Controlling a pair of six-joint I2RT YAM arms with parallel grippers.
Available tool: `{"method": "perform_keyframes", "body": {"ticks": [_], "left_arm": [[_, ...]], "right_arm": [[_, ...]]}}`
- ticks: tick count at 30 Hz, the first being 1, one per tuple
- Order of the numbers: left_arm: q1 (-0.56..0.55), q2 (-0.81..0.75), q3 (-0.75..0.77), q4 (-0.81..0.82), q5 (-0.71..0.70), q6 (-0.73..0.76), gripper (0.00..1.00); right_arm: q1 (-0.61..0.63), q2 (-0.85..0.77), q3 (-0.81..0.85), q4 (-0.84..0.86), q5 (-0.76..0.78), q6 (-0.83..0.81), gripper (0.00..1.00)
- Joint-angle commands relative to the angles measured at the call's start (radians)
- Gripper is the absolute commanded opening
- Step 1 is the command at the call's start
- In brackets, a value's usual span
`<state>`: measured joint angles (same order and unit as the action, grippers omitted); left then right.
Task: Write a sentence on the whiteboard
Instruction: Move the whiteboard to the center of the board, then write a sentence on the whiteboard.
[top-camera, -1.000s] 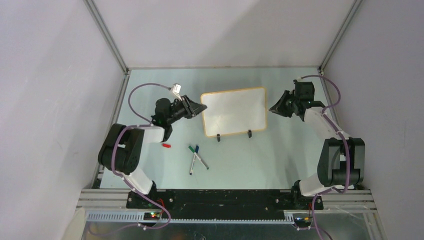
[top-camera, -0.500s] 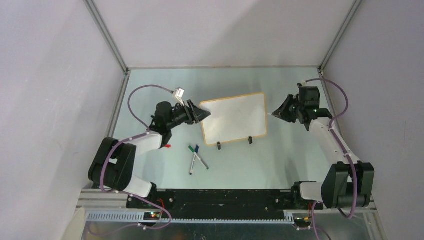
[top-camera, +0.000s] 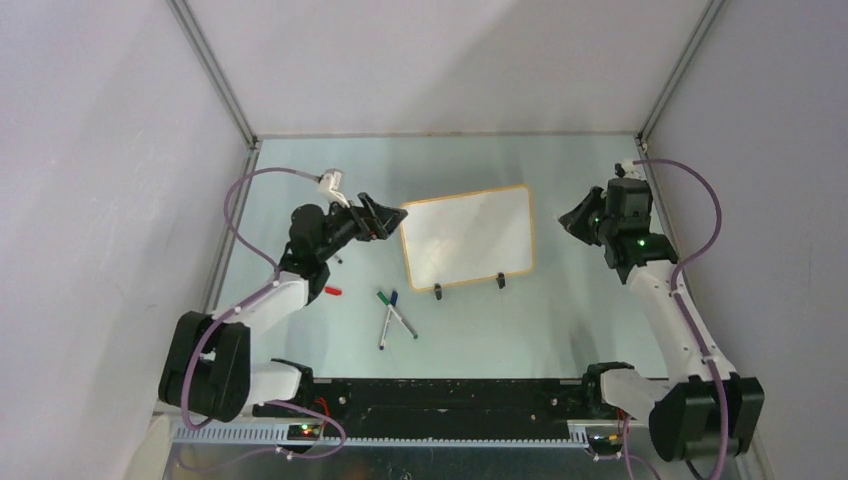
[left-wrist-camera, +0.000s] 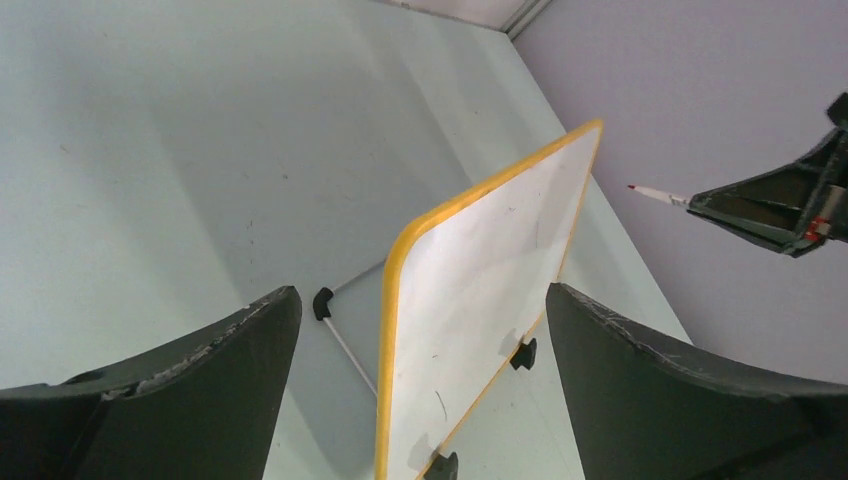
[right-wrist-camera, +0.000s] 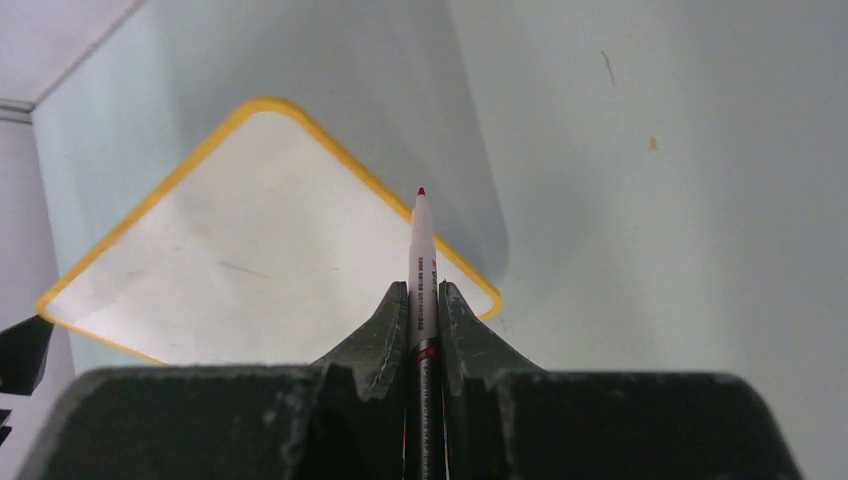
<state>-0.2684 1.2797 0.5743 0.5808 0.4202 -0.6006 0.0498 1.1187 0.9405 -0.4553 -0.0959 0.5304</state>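
Lab cell: grey walls, aluminium struts.

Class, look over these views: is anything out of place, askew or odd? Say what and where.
The whiteboard sits askew, its left end nearer the front. Two markers lie crossed in front of it, and what looks like a red cap lies loose to their left. Nothing looks spilled or broken.
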Motion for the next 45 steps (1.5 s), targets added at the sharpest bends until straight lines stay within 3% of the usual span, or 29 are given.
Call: {"method": "perform_keyframes", "body": {"ticks": [1, 2, 6, 8, 12, 13, 15, 18, 19, 23, 31, 34, 39, 41, 43, 45], "left_arm": [[0.003, -0.028, -0.015, 0.052, -0.057, 0.048, 0.94], [0.002, -0.022, -0.019, 0.083, -0.059, 0.041, 0.92], [0.003, 0.042, -0.017, 0.162, -0.036, 0.003, 0.56], [0.004, 0.074, -0.013, 0.202, -0.017, -0.021, 0.46], [0.004, 0.103, 0.001, 0.204, -0.009, -0.041, 0.40], [0.005, 0.102, 0.002, 0.201, -0.009, -0.041, 0.42], [0.006, 0.095, 0.000, 0.195, -0.010, -0.034, 0.56], [0.017, 0.065, -0.022, 0.192, -0.025, -0.022, 0.95], [0.020, 0.044, -0.030, 0.189, -0.032, -0.021, 0.97], [0.037, -0.042, -0.053, 0.103, -0.135, -0.011, 0.99], [0.048, -0.250, -0.142, 0.027, -0.515, -0.008, 0.99], [0.067, -0.258, -0.196, 0.116, -0.483, -0.026, 0.99], [0.066, -0.120, -0.095, 0.050, -0.254, -0.077, 0.99], [0.055, -0.062, -0.124, 0.149, -0.208, -0.129, 0.99], [0.048, -0.014, -0.171, 0.363, -0.193, -0.183, 0.99], [0.045, 0.029, -0.175, 0.443, -0.161, -0.220, 0.99]], "right_arm": [[0.100, -0.097, -0.001, 0.075, 0.147, 0.006, 0.00], [0.136, -0.106, -0.001, 0.087, 0.162, 0.003, 0.00], [0.254, -0.144, -0.001, 0.135, 0.231, -0.004, 0.00], [0.304, -0.147, -0.001, 0.164, 0.256, -0.007, 0.00], [0.385, -0.125, -0.001, 0.215, 0.298, -0.021, 0.00], [0.396, -0.120, -0.001, 0.229, 0.308, -0.024, 0.00], [0.419, -0.107, 0.000, 0.246, 0.315, -0.027, 0.00], [0.439, -0.094, 0.000, 0.258, 0.318, -0.029, 0.00], [0.440, -0.094, 0.000, 0.260, 0.318, -0.030, 0.00], [0.447, -0.109, 0.000, 0.253, 0.333, -0.033, 0.00], [0.448, -0.135, 0.000, 0.236, 0.348, -0.035, 0.00], [0.448, -0.138, 0.000, 0.235, 0.345, -0.035, 0.00], [0.449, -0.132, -0.001, 0.247, 0.309, -0.044, 0.00], [0.453, -0.123, -0.001, 0.262, 0.289, -0.057, 0.00], [0.465, -0.116, 0.000, 0.283, 0.279, -0.066, 0.00], [0.479, -0.109, 0.000, 0.296, 0.275, -0.068, 0.00]]}}
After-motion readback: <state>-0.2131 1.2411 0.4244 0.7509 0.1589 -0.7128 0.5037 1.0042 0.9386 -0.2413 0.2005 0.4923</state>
